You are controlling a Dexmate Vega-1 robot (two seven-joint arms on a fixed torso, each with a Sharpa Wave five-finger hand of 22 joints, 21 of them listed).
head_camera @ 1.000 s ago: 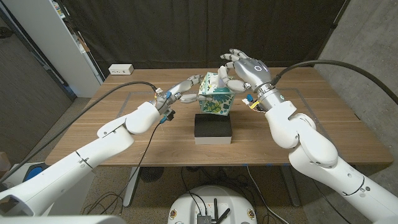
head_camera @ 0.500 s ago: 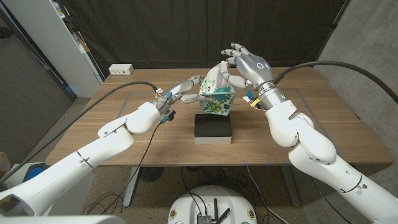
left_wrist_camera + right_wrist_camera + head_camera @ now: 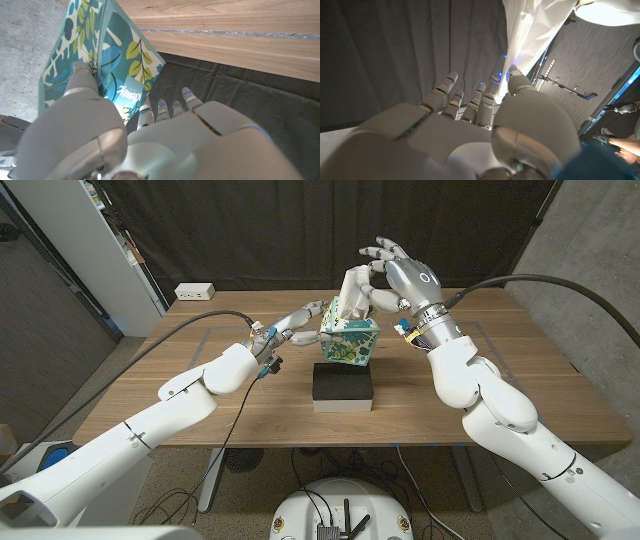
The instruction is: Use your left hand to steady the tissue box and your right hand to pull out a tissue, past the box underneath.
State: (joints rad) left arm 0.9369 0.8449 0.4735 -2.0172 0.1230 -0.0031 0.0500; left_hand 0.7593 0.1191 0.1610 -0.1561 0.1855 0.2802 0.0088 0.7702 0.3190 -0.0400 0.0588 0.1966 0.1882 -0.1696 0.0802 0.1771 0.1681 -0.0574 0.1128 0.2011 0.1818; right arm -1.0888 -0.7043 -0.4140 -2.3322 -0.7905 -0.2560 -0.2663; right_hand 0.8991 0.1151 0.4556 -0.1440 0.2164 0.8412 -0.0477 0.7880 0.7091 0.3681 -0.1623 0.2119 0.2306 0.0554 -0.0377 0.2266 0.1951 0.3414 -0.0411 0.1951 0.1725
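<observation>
A teal tissue box (image 3: 348, 341) printed with leaves is held in the air behind a black box (image 3: 343, 387) in the middle of the table. My left hand (image 3: 296, 323) grips the tissue box's left side; in the left wrist view the thumb (image 3: 82, 80) presses on the box (image 3: 117, 60). Above the box, my right hand (image 3: 390, 280) pinches a white tissue (image 3: 354, 289) that stretches up out of the box's top. The right wrist view shows the tissue (image 3: 530, 30) held between thumb and a finger (image 3: 512, 77).
The wooden table (image 3: 200, 390) has a taped rectangle marked on it. A white power strip (image 3: 194, 292) lies at the far left corner. A dark curtain hangs behind the table, and a white shelf (image 3: 110, 250) stands at the left.
My right hand has risen and drawn the tissue further up out of the box. The left hand has stayed on the box's side.
</observation>
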